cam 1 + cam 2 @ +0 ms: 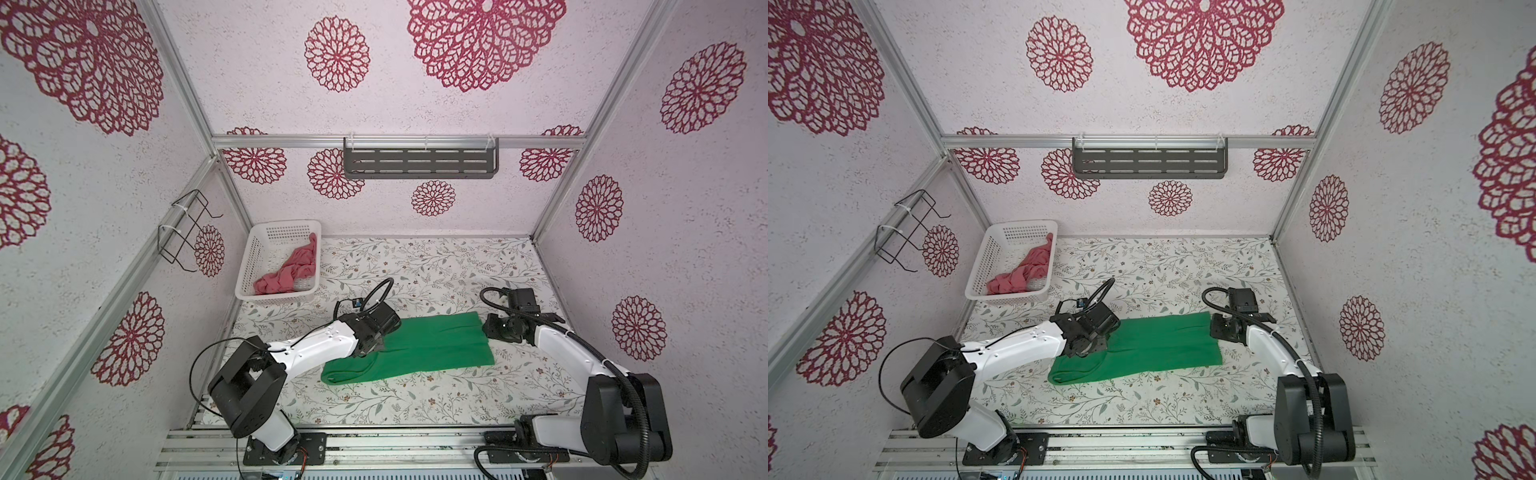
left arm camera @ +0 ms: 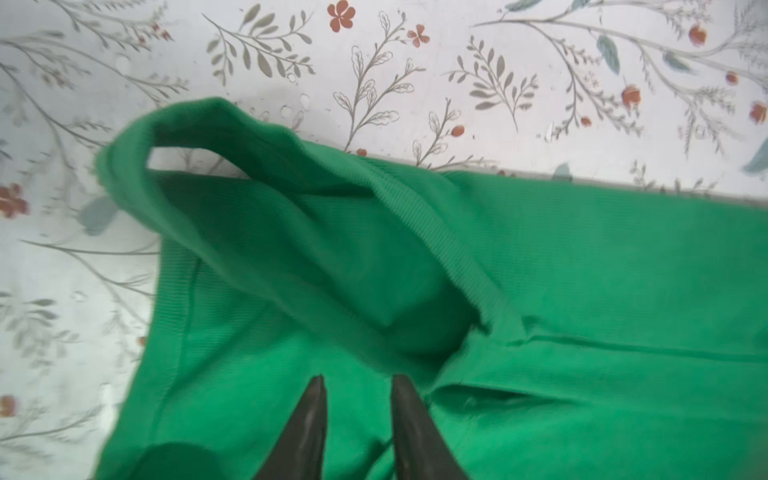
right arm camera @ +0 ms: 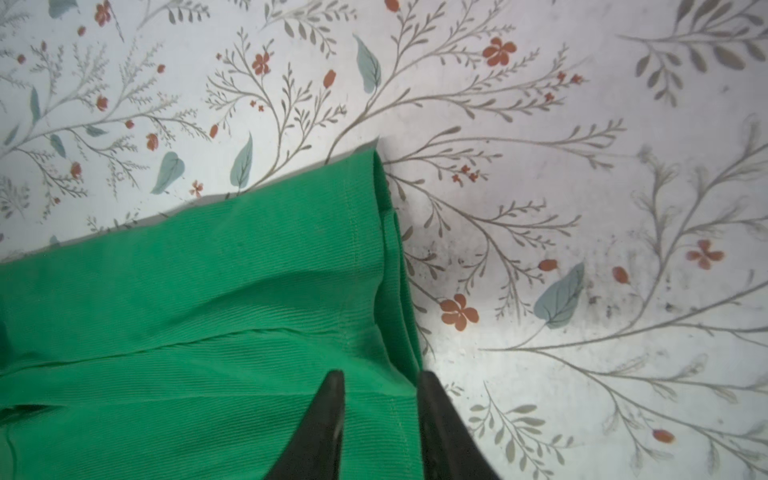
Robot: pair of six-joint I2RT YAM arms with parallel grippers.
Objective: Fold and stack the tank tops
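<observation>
The green tank top (image 1: pixel 436 345) (image 1: pixel 1167 345) lies flat on the floral table, folded lengthwise into a long band. My left gripper (image 1: pixel 374 345) (image 2: pixel 357 378) hovers over its strap end, jaws a little apart, with the green cloth (image 2: pixel 540 270) under them and nothing pinched. My right gripper (image 1: pixel 488 328) (image 3: pixel 380 374) is at the hem end, its jaws also a little apart, straddling the hem edge of the cloth (image 3: pixel 208 311). The pink-red tank top (image 1: pixel 291 270) (image 1: pixel 1021 274) sits crumpled in the white basket (image 1: pixel 245 266).
The basket (image 1: pixel 980 262) stands at the back left of the table (image 1: pixel 415 266). A dark slotted shelf (image 1: pixel 419 162) hangs on the back wall and a wire rack (image 1: pixel 187 232) on the left wall. Walls close in three sides.
</observation>
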